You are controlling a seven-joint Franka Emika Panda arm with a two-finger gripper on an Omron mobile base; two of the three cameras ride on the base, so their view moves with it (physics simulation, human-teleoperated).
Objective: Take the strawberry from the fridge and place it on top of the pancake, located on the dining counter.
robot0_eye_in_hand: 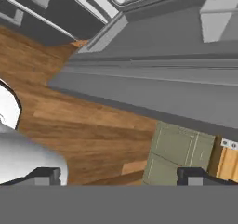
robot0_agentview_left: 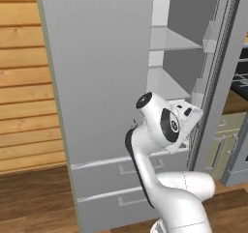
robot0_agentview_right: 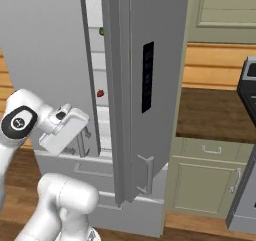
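Observation:
The fridge [robot0_agentview_left: 97,72] stands before me, its left door closed and its right door [robot0_agentview_right: 150,85] swung open. On a white inner shelf lies the strawberry [robot0_agentview_right: 100,93], a tiny red berry seen through the gap beside the door. My gripper [robot0_agentview_right: 85,135] hangs in front of the fridge opening, below the berry and well short of it, higher than the top drawer. In the hand view the fingertips [robot0_eye_in_hand: 46,175] stand wide apart with nothing between them, so the gripper [robot0_eye_in_hand: 121,176] is open. The pancake and the dining counter are out of view.
A small dark green vegetable [robot0_agentview_right: 101,31] lies on a higher shelf. Two drawers [robot0_agentview_left: 116,179] sit below the shelves. The open door's edge stands close to my hand's right. Pale green cabinets [robot0_agentview_right: 210,180] and a dark stove [robot0_agentview_right: 247,85] are further right, over wooden floor [robot0_eye_in_hand: 93,121].

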